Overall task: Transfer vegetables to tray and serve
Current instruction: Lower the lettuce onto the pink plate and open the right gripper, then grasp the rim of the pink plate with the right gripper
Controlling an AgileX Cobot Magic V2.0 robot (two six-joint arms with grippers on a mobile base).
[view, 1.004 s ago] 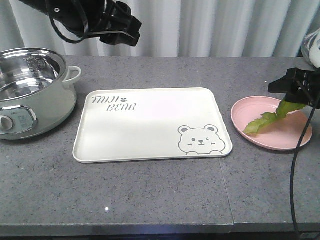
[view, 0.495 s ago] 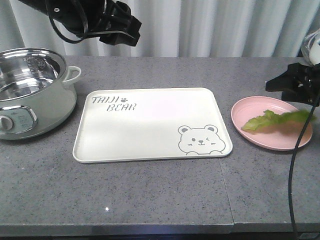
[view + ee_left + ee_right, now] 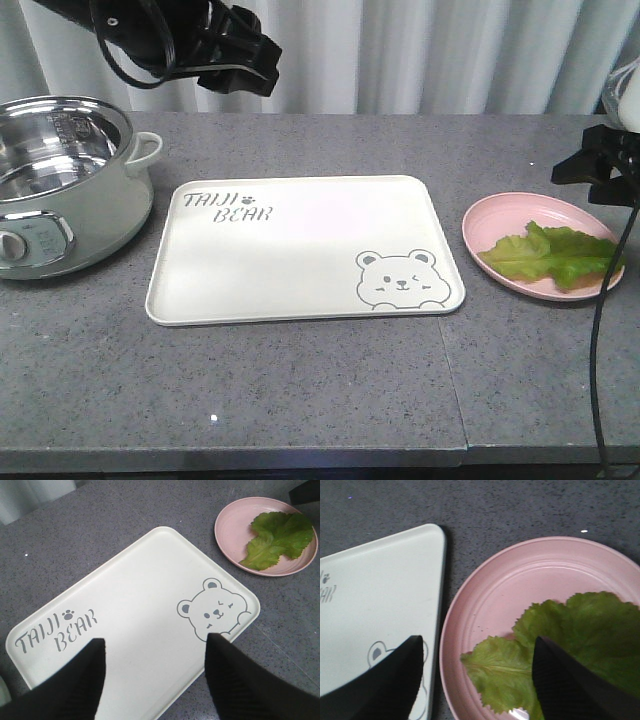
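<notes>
1. The vegetables (image 3: 550, 255) lie flat on the pink plate (image 3: 500, 218), across its near half. They are crinkly green lettuce leaves, and their pointed end is turned toward the tray.
2. The tray (image 3: 300, 250) is in the middle of the grey desk (image 3: 300, 400). It has the words "TAIJI BEAR" in its far left corner and the bear face in its near right corner. No leaf is on it yet.
3. The pink plate stands just beside the right edge of the tray, with a narrow strip of desk between them, so they do not touch.
4. The right pincer (image 3: 477, 645) hangs over the pink plate. Its two black fingers (image 3: 385, 680) are spread wide and they grip nothing. In the wrist view the leaf is seen between and below them.
5. In the front view the right pincer is over the far right rim of the plate, clearly apart from the leaves.
6. The left pincer (image 3: 155, 647) is high above the desk, over the far left side of the tray. Its fingers are also wide apart and it has hold of nothing.
7. A pale green pot (image 3: 100, 210) with a steel inside stands on the desk left of the tray.
8. A black cable (image 3: 597, 330) hangs down at the right edge, and a light curtain (image 3: 450, 50) is behind the desk.
</notes>
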